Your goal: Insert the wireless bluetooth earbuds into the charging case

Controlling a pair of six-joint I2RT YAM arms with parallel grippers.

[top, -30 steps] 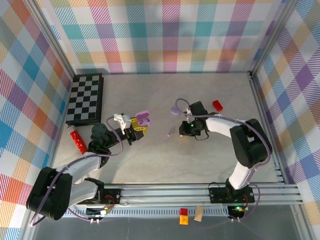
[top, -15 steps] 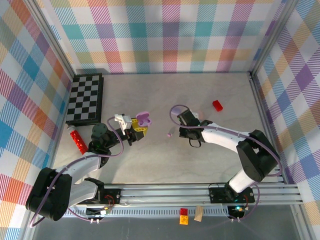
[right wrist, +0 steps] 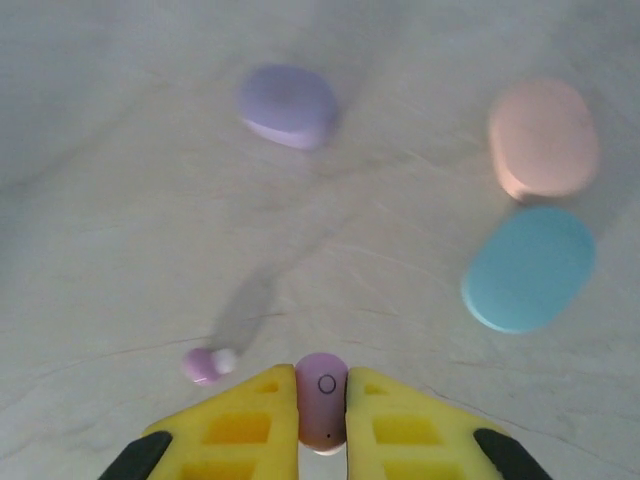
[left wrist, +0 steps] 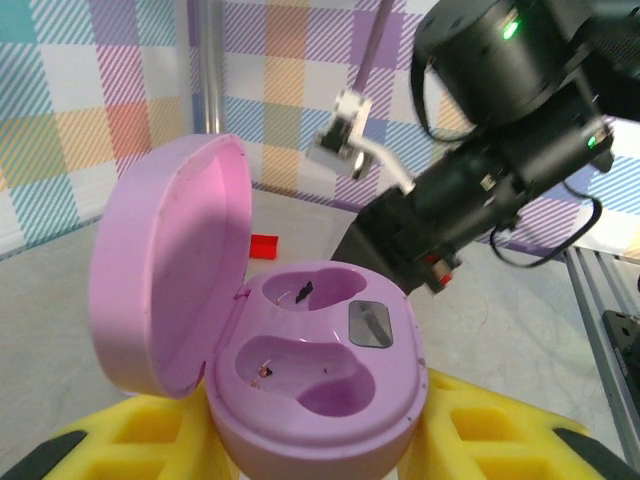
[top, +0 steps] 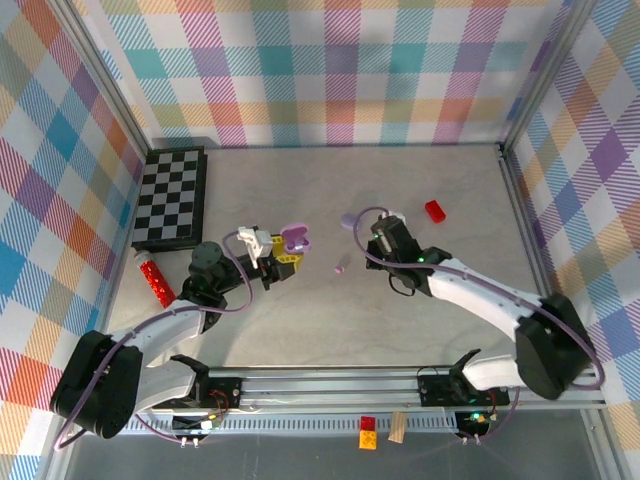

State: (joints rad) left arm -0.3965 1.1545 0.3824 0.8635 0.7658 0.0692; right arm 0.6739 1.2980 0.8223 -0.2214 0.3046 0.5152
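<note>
Lilac earbud, likely featherlight, hard and slick, pinched across its smooth sides in the right gripper; open charging case clamped in the left gripper.

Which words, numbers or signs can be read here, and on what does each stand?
No words or numbers can be read.
A small ring mark: on the lilac earbud in the right gripper.
Grey patch inside the open charging case: too blurred to read.
</note>
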